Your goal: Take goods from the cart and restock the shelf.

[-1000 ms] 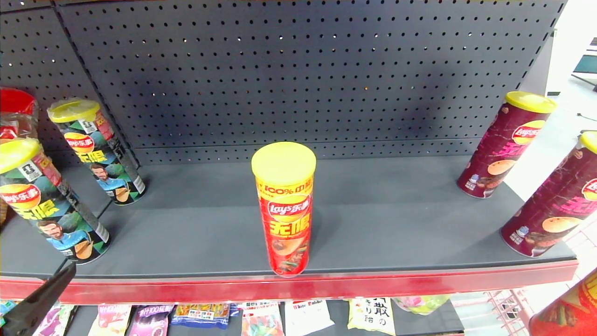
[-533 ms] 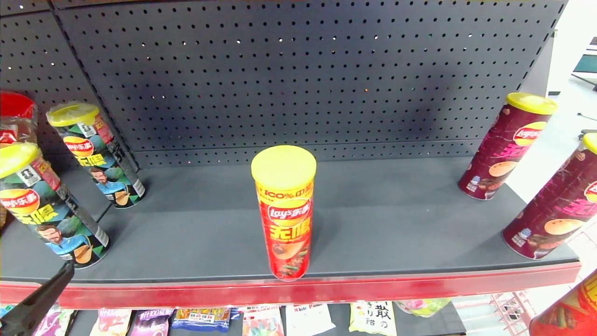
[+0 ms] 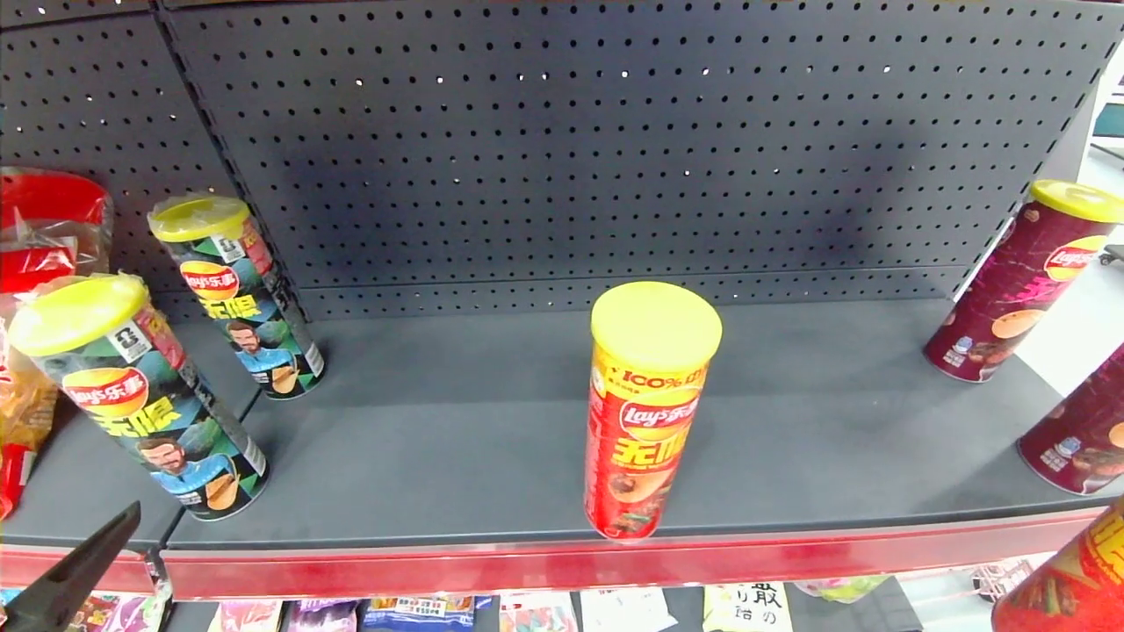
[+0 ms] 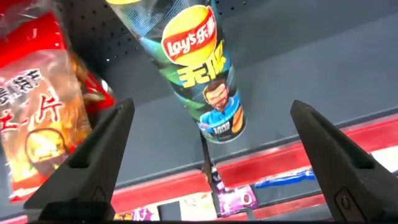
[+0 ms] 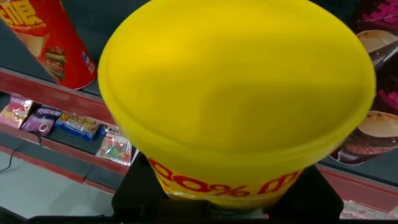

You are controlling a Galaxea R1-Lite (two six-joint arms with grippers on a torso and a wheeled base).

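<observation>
**A second red can in the grip, shelf space waiting**

Head view: the shelf (image 3: 457, 439) carries a standing red can (image 3: 648, 412) at its front edge, right of the middle. Two teal cans (image 3: 235, 298) stand toward its left end and two maroon cans (image 3: 1023, 281) at its right end. Below the right end of the front edge the held can (image 3: 1067, 575) pokes in, cut off by the frame. A dark fingertip (image 3: 79, 562) of the left arm juts up below the left end.

Left wrist view: the left gripper (image 4: 211, 112) hangs with its jaws wide apart and nothing between them. It faces the nearer teal can (image 4: 205, 74) and a red snack bag (image 4: 37, 124) beside it.

Right wrist view: the right gripper (image 5: 227, 190) is clamped on the held can (image 5: 236, 93), whose yellow lid rises straight toward the lens. Past it are the standing red can (image 5: 50, 43) and a maroon can (image 5: 373, 124).

The step in hand looks like carrying this can to the shelf. The next move calls for lifting it over the red front lip. It should then go upright on the bare stretch between the standing red can and the maroon cans, without nudging the one perched at the edge.

The lid hides most of the right gripper's fingers and the can's lower body, so its tilt is hard to judge. The nearer maroon can is cut off at the frame edge.
</observation>
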